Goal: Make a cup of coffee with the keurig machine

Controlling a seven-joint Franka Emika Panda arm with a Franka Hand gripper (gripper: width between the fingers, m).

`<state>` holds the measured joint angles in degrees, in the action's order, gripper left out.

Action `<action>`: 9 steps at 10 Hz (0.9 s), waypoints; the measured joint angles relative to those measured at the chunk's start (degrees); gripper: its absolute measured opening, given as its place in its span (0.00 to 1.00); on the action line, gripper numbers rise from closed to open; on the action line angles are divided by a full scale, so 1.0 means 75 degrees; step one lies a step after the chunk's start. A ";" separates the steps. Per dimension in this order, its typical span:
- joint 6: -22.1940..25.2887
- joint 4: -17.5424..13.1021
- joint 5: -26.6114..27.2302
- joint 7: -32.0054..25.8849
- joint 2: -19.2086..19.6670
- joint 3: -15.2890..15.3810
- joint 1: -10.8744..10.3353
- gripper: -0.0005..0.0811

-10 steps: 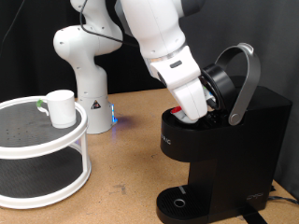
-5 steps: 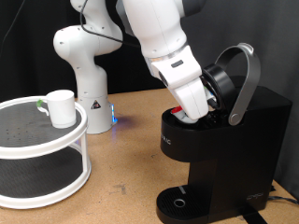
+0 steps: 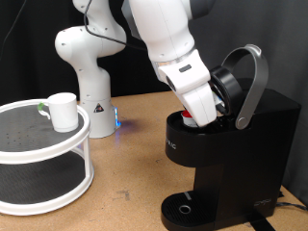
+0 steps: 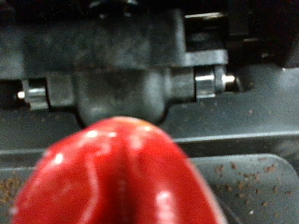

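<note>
while gripper [image 3: 199, 119] sits in keurig machine [image 3: 226, 159], lid's open.

Arm angled down, gripper [image 3: 203, 119] low, fingertips hidden.

There is one keurig machine [image 3: 226, 159] — black, with its lid up. There is one cup [image 3: 64, 111], white. It sits on one round white rack [image 3: 58, 146] with two shelves. There is one robot arm — white. One red shiny thing [image 4: 126, 173] fills the wrist view.
</note>
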<state>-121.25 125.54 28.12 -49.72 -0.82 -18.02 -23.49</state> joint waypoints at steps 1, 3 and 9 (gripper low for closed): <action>-0.0041 0.0000 0.0006 0.0000 0.0024 0.0010 0.0000 0.73; -0.0176 0.0005 0.0092 -0.0010 0.0049 0.0038 0.0000 0.97; 0.0631 -0.0043 0.0745 -0.0831 -0.0473 -0.0082 0.0102 0.99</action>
<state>-116.51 125.22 33.71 -55.95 -4.36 -18.64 -22.72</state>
